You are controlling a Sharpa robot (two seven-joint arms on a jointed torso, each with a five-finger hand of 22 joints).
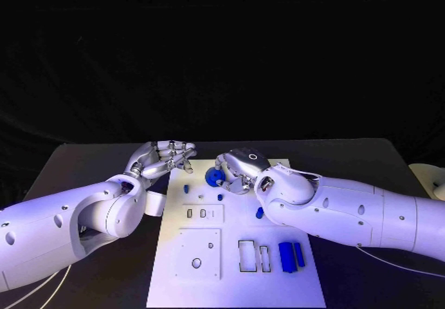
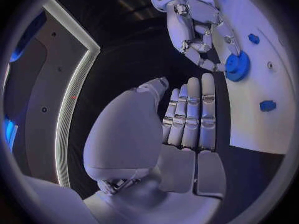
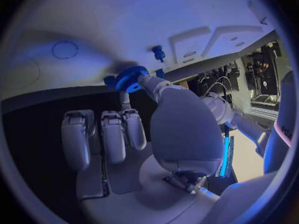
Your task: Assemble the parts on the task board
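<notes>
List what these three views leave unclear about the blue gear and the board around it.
- Blue gear, head view: the right hand covers part of it, so whether it sits on a peg is hidden.
- Task board: its far edge lies behind both hands.
- Left hand, left wrist view: fingertips clear of the board, but how high is hard to judge.

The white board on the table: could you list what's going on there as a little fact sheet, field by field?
Board: white plate lying flat on the black table
Right hand: holds a round blue gear at the far end of the board
Left hand: holds nothing, fingers partly bent, beside the board's far left corner
Small blue pieces: a few stand near the far end
Blue blocks: at the near right, beside rectangular slots
</notes>
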